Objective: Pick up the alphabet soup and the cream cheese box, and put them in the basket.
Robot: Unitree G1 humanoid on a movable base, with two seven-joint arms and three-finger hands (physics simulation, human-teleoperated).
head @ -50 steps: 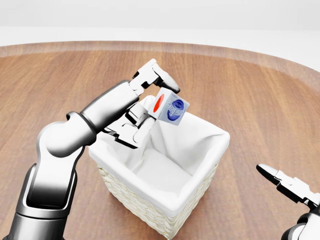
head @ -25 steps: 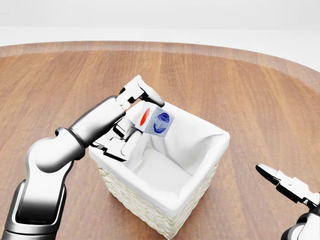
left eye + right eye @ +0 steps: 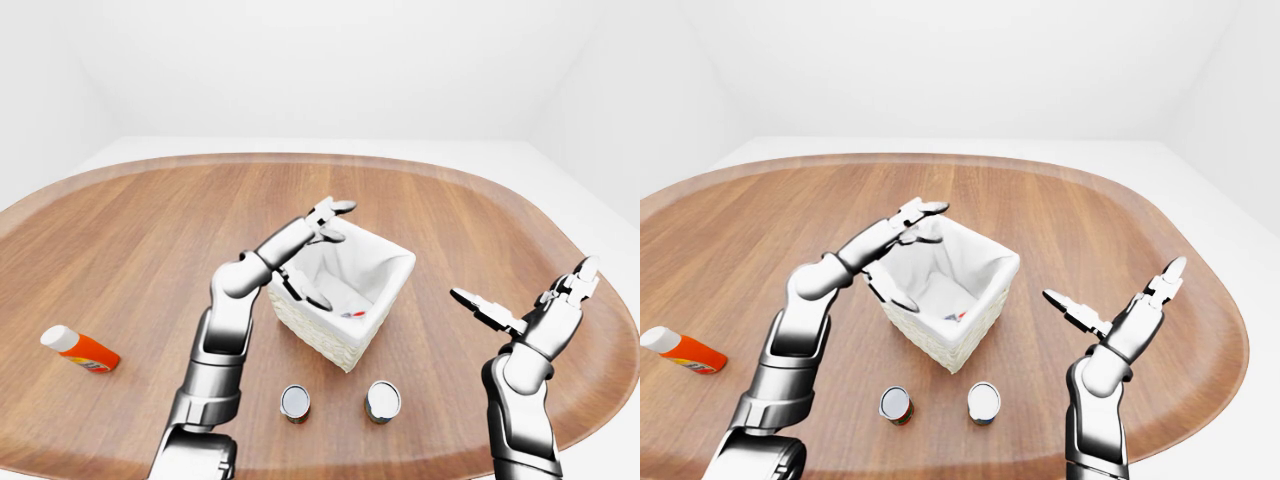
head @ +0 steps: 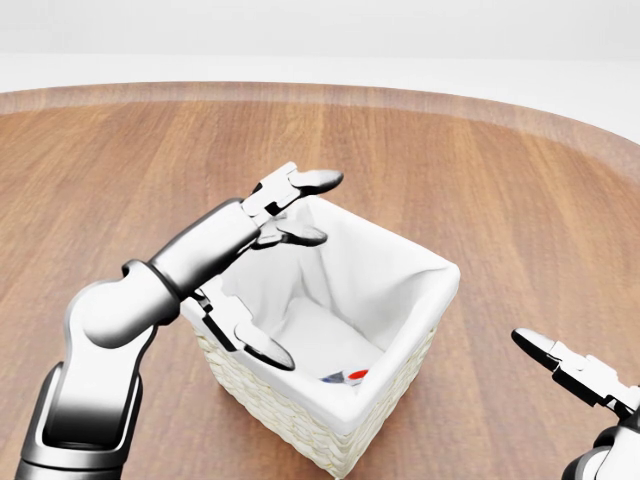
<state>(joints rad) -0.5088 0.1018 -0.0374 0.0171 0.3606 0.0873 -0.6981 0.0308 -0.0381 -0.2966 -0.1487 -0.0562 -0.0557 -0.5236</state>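
Observation:
The white-lined wicker basket stands mid-table. Inside it, low against its near wall, lies the cream cheese box, only a red and blue corner showing. My left hand hovers over the basket's left rim, open, fingers spread and holding nothing. Two cans stand below the basket in the left-eye view, one to the left and one to the right. Both show mostly their silver tops, so I cannot tell which is the alphabet soup. My right hand is raised at the right, open and empty.
An orange bottle with a white cap lies at the table's far left. The wooden oval table stretches wide around the basket, its edge close to my right arm in the eye views.
My left hand lowered the cream cheese box toward the basket, then spread its fingers. The box has dropped inside. The right hand has not moved.

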